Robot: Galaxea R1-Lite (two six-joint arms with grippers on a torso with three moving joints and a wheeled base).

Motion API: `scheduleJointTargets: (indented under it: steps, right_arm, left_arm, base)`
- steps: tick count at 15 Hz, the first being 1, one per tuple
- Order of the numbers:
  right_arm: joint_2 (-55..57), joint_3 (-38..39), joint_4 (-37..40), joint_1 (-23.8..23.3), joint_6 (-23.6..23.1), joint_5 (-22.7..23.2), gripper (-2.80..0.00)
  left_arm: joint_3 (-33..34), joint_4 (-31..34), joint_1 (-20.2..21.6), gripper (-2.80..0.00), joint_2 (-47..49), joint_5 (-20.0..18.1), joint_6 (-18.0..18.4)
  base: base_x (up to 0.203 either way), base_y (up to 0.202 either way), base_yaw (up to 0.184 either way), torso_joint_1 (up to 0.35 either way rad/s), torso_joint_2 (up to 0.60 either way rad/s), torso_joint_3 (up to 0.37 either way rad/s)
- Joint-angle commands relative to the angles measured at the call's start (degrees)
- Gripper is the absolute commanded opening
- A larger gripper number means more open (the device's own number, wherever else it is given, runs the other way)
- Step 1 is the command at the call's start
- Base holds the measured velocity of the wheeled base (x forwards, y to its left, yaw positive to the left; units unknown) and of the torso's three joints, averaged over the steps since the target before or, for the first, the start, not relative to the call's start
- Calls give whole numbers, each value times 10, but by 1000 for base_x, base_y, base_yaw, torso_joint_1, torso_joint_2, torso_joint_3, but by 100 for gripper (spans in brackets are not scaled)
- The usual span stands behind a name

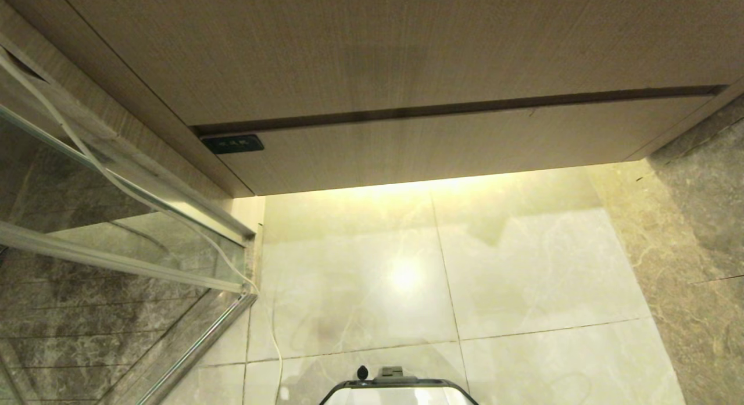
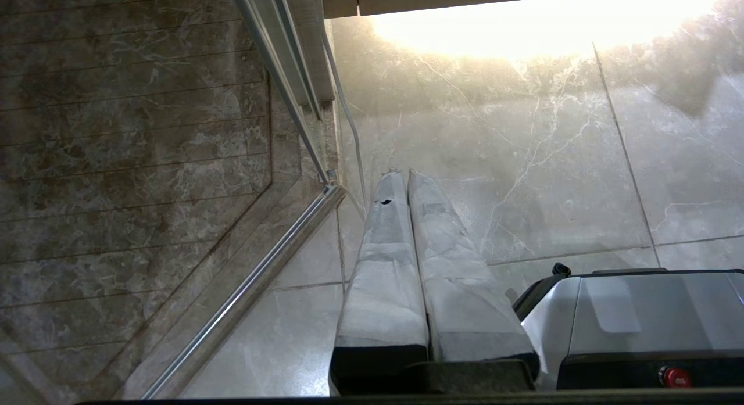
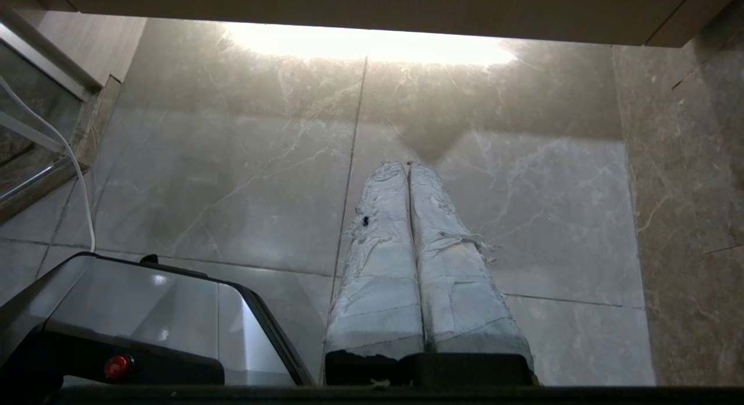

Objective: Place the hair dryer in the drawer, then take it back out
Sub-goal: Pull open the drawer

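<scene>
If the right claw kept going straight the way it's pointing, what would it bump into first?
Most likely the floor tiles. The shut right claw points down toward the bare marble floor, with nothing between them. How far off the floor lies is hard to judge.

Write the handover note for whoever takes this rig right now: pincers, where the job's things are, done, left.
Left pincer: shut, empty, hanging over the floor tiles beside the glass shower door.
Right pincer: shut, empty, also pointing down at the floor.
Drawer: closed, its plain front flush under the taller wood panel.
Hair dryer: in no view; I cannot tell where it is.
Robot base: facing the vanity, on the tiles.
Done: nothing that shows here.
Left: find the hair dryer, open the drawer, put it in, take it back out.
</scene>
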Motion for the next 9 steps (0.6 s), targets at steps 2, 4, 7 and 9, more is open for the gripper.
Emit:
scheduleJointTargets:
  steps: [2, 4, 7, 9]
  right_arm:
    - [-22, 23, 0, 0, 0, 0, -280]
    - [-22, 23, 1, 0, 3, 0, -280]
    - [-22, 22, 4, 0, 8, 0, -280]
    - [-22, 17, 15, 0, 9, 0, -280]
  left_arm:
    - [0, 0, 0, -280, 0, 0, 0]
    - [1, 0, 0, -280, 0, 0, 0]
    - [1, 0, 0, -280, 0, 1, 0]
    - [1, 0, 0, -280, 0, 0, 0]
  base:
    - [0, 0, 0, 0, 0, 0]
    - [0, 0, 0, 0, 0, 0]
    - [0, 0, 0, 0, 0, 0]
    - [0, 0, 0, 0, 0, 0]
